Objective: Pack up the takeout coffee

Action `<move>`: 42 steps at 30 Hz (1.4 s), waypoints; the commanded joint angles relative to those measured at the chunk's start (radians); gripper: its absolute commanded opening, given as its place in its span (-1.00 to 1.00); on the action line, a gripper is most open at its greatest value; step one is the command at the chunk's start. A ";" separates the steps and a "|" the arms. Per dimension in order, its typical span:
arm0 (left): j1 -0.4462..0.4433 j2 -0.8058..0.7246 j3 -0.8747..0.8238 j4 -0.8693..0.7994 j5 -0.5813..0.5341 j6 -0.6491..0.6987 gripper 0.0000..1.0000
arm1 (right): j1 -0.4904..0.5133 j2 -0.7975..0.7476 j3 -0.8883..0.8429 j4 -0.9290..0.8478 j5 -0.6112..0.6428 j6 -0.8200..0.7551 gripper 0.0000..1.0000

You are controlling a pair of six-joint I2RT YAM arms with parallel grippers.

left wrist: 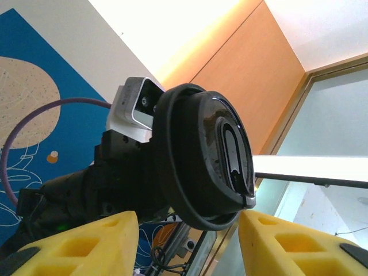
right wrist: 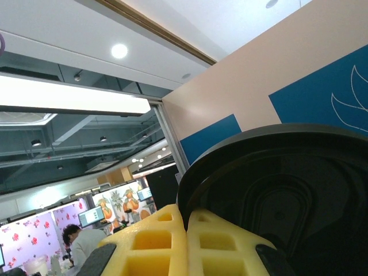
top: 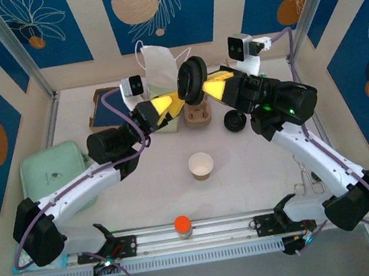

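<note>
Black lid (top: 192, 79) is held aloft over the worktop's back middle, rim pinched by the clenched right gripper (right wrist: 185, 221). Left gripper (left wrist: 188, 218) is partly open around it. 1 paper cup (top: 201, 166) is left uncapped at centre. Risk: lid could be dropped if released before the left grip is made.

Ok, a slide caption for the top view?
The right gripper holds a black lid up before the open left gripper; an uncovered paper cup stands on the table.
</note>
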 commanded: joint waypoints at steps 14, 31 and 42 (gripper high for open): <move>-0.018 0.011 0.021 0.076 -0.048 -0.019 -0.15 | 0.017 0.035 -0.015 0.137 0.058 0.055 -1.00; -0.021 0.028 0.041 0.076 -0.067 -0.048 -0.15 | 0.055 0.076 0.027 0.173 0.059 0.065 -1.00; -0.021 0.015 0.047 0.076 -0.068 -0.050 -0.21 | 0.034 0.061 -0.035 0.167 0.075 0.055 -1.00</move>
